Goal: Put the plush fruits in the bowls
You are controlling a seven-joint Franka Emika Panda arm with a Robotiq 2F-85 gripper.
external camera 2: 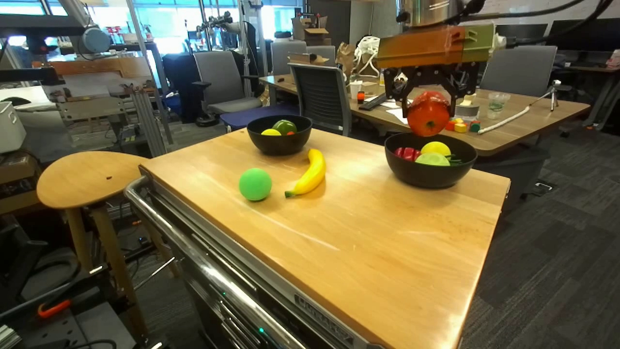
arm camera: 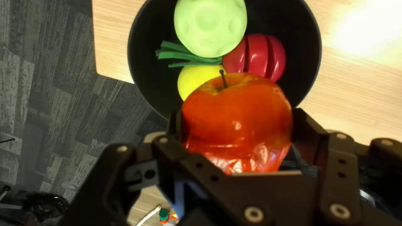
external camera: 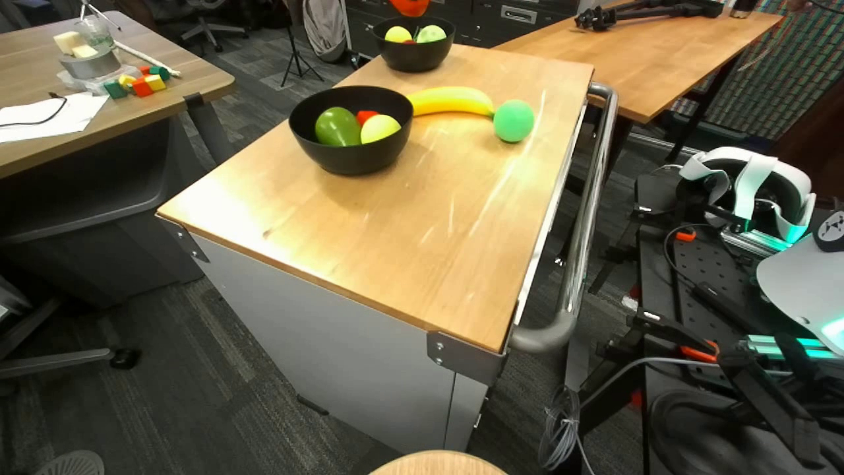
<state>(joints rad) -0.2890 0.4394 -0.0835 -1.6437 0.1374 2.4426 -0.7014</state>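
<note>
My gripper [external camera 2: 429, 112] is shut on a red apple [external camera 2: 428, 116], which also shows between the fingers in the wrist view [arm camera: 238, 116]. It holds the apple above a black bowl [external camera 2: 428, 177]. In the wrist view, this bowl [arm camera: 301, 66] holds a light green fruit [arm camera: 210, 26], a red sliced fruit [arm camera: 256, 58], a yellow fruit [arm camera: 196, 78] and green stems [arm camera: 185, 56]. Another black bowl [external camera: 353, 158] holds a dark green fruit [external camera: 338, 127], a yellow fruit [external camera: 380, 128] and something red. A yellow banana [external camera 2: 310, 175] and a green ball [external camera 2: 255, 184] lie on the tabletop.
The wooden cart top [external camera 2: 368, 252] has a metal rail [external camera 2: 208, 271] along one side. The bowl under the apple stands near a table corner. A desk [external camera: 198, 72] with colored blocks [external camera: 135, 84] and a round stool [external camera 2: 87, 179] stand nearby.
</note>
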